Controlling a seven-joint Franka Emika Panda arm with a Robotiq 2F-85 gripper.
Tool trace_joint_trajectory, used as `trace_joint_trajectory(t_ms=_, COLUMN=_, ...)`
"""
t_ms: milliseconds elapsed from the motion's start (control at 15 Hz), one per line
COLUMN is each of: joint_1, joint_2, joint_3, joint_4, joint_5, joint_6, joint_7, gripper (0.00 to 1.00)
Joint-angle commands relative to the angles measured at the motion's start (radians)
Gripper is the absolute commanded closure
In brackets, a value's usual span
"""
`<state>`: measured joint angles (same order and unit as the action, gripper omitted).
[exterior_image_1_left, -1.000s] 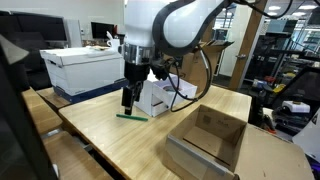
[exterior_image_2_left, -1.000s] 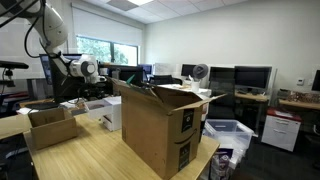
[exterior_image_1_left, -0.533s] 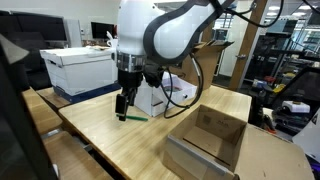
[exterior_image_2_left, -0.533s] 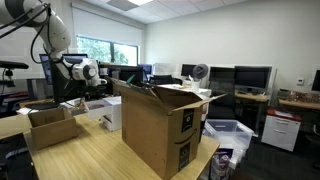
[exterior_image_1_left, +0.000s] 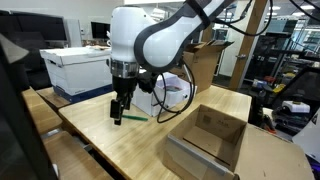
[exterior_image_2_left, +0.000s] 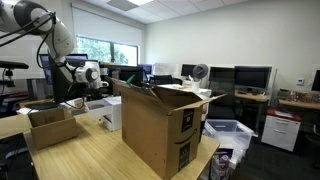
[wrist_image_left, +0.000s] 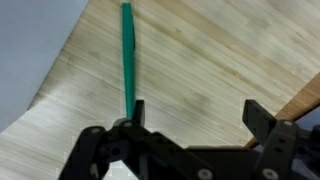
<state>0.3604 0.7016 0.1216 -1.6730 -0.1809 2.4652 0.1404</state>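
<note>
1. Beside the open box (exterior_image_1_left: 195, 160), well apart from it, the green pen (wrist_image_left: 128, 55) lay flat on the desk (exterior_image_1_left: 100, 135).
2. End effector (wrist_image_left: 195, 115) hung above it, released and empty.
3. Pen sat off-centre by one finger; centring first seemed wise.

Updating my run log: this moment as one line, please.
tool open | low over thin green pen | pen flat on light wooden tabletop, not gripped | open brown cardboard box nearby

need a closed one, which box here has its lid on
The white box at the back, lid on; the brown cardboard box on the table stands open-topped.
</note>
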Motion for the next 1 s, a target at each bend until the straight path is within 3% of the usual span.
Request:
trace_joint_trajectory(t_ms=0, joint_1=0.016, joint_2=0.032, joint_3=-0.031, joint_4=0.052, joint_5=-0.024, joint_6=-0.03, joint_7=-0.003, gripper=0.0)
trace_joint_trajectory(t_ms=933, joint_1=0.012, joint_2=0.038, joint_3=-0.034, joint_4=0.051, joint_5=-0.004, joint_6=-0.014, joint_7=0.002, gripper=0.0)
